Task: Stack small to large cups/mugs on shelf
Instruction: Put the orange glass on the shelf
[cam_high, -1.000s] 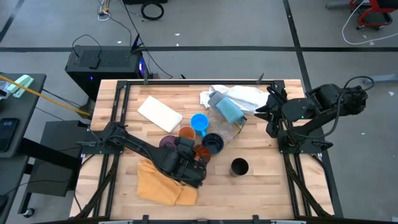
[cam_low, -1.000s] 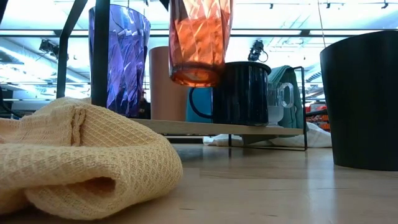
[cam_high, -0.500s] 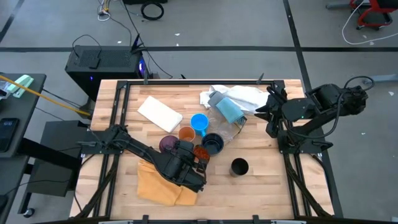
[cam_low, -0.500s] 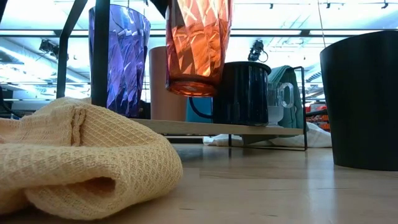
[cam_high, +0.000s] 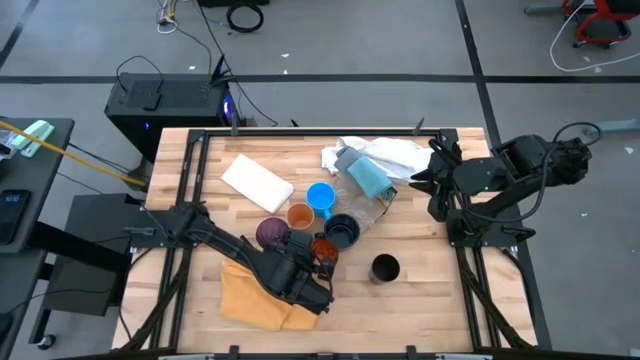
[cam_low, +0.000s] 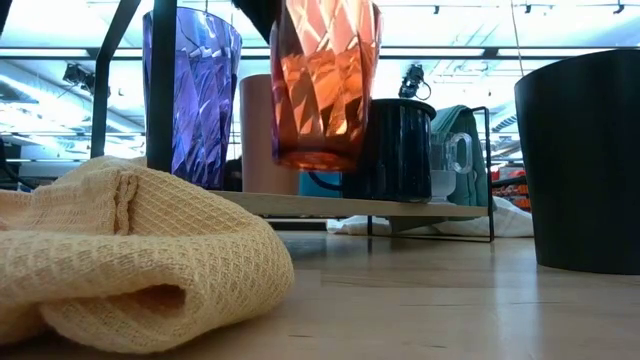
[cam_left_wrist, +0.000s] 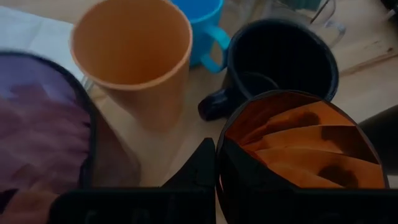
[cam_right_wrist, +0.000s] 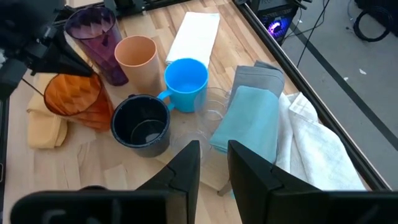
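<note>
1. The faceted translucent red-orange tumbler (cam_low: 325, 85) is gripped at its rim by the left gripper's (cam_high: 305, 275) fingers (cam_left_wrist: 199, 168) and held above the pale wooden surface (cam_high: 420, 300), beside the dark bluish cup (cam_left_wrist: 283, 59), seemingly for shelf placement.
2. The left arm is stretched high over the surface.
3. The right gripper (cam_right_wrist: 211, 165), fingers parted and empty, is parked well apart.
</note>
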